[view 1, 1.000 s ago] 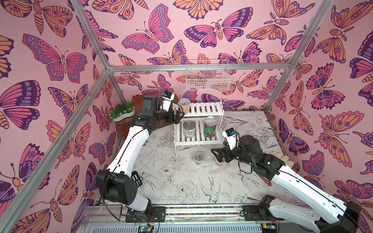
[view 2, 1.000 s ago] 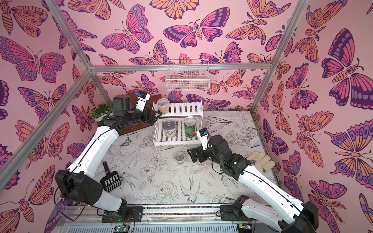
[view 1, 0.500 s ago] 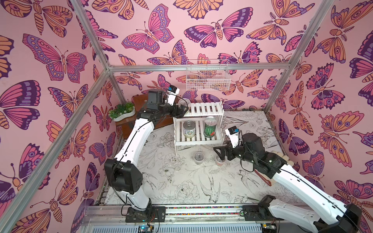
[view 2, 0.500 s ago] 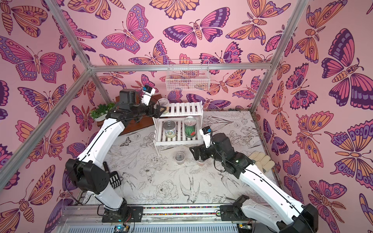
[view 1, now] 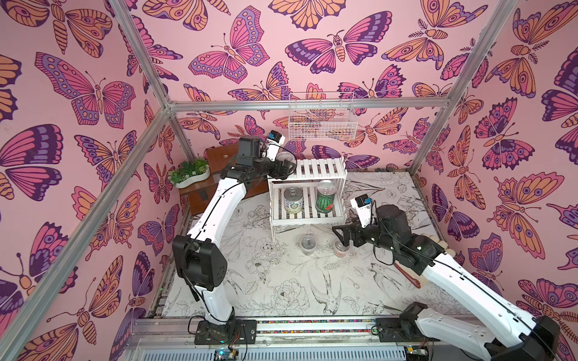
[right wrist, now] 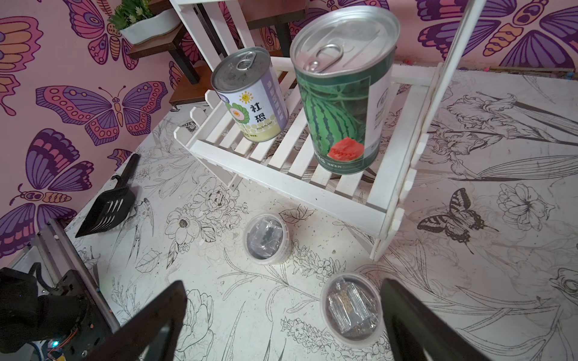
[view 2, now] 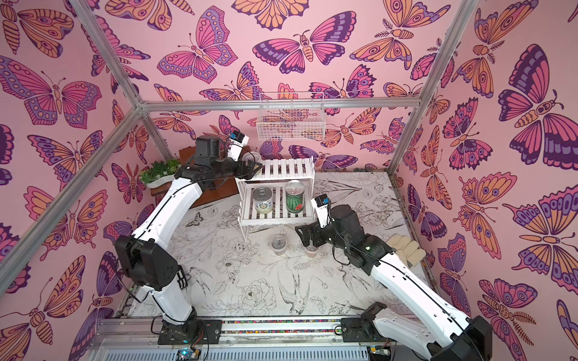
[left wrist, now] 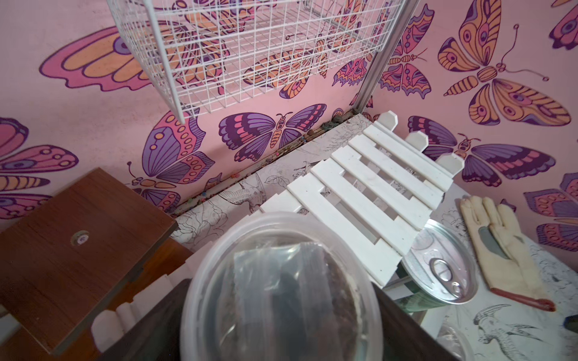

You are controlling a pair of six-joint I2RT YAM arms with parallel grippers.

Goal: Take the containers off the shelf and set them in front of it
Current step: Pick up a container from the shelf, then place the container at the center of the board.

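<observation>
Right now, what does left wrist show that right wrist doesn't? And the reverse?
Left wrist only: a clear lidded cup inside the left claw, contact unclear; the wire basket; a glove.
Right wrist only: the open right claw, white-green can, black scoop, planter, and two table cups seen whole, dark-filled cup and second cup, in front of the shelf.
Both: the shelf (upper tier from the left wrist) and the watermelon can, mostly lid from the left wrist.
</observation>
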